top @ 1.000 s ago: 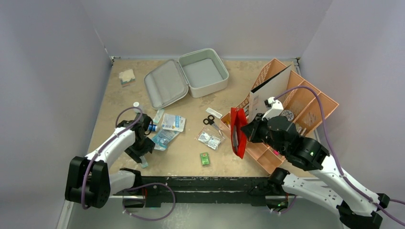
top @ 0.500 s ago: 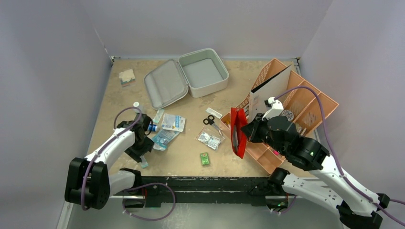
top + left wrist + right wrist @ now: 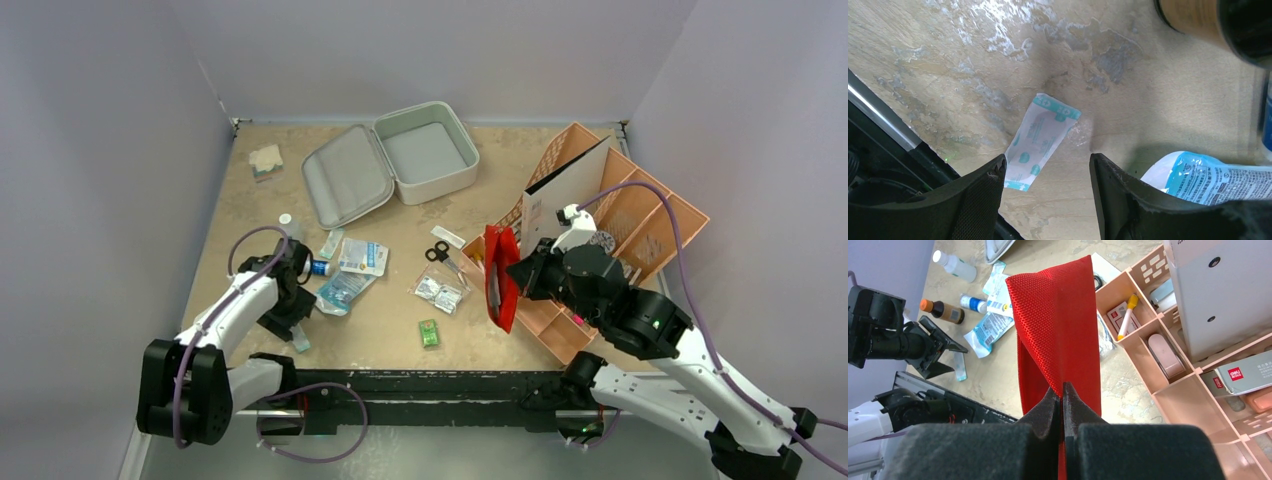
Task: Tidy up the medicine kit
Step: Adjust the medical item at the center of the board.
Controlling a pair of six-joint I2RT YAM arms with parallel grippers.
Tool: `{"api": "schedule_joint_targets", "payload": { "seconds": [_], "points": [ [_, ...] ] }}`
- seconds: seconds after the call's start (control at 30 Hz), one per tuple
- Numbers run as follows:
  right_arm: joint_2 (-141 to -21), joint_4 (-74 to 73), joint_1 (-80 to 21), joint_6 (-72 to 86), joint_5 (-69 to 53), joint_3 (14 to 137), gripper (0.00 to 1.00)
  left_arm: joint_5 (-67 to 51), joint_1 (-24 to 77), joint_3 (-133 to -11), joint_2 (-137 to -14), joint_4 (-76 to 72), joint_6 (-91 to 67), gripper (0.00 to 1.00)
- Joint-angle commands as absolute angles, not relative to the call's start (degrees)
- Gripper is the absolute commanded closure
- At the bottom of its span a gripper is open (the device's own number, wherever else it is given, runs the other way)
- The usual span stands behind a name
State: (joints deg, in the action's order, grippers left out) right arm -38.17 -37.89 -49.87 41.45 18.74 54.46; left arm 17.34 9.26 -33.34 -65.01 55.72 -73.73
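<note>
Left wrist view first, Mia; what is the left gripper (image 3: 1045, 165) doing?

Mia: Its fingers stand apart, holding nothing; framed between them, flat on the table (image 3: 973, 60) near its front edge, lies a small teal-and-white sachet (image 3: 1040, 142); a blue-printed packet (image 3: 1198, 175) lies just beside it.

Tom: And the right gripper (image 3: 1063, 390)?

Mia: Pinched tight on an edge of a red mesh pouch (image 3: 1058, 320), held upright beside the orange tray (image 3: 640, 215); whether the pouch touches the table I cannot tell.

Tom: Where is the medicine kit (image 3: 395, 160)?

Mia: At the far middle of the table, lying open, with nothing that I can see in either half; it is well apart from both arms.

Tom: Which step, then?

Mia: I judge the left arm is lining up to pick the sachet; nothing is packed yet.

Tom: What does the next move call for?

Mia: A straight descent with the fingers either side of the sachet; it is thin and flat, so the tips should meet the tabletop before closing, or they may slide over it; then comes a long carry to the kit.
</note>
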Motion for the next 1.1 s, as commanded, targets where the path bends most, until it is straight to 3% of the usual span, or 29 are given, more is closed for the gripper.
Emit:
{"api": "schedule_joint_targets", "payload": {
  "seconds": [0.0,0.6,1.07],
  "points": [
    [-37.69,-38.45,-50.00,40.55,21.55,57.04,1.00,17.15,6.99,-32.72,-64.56,53.00,-72.93,0.40],
    [-38.80,-37.88,-50.01,40.49,21.97,56.86,1.00,10.12,6.34,-33.27,-66.47,49.51,-70.86,0.46],
    [-39.80,-37.10,-49.98,40.80,20.79,56.88,1.00,7.01,6.33,-36.75,-67.75,55.54,-64.88,0.45]
  ]
}}
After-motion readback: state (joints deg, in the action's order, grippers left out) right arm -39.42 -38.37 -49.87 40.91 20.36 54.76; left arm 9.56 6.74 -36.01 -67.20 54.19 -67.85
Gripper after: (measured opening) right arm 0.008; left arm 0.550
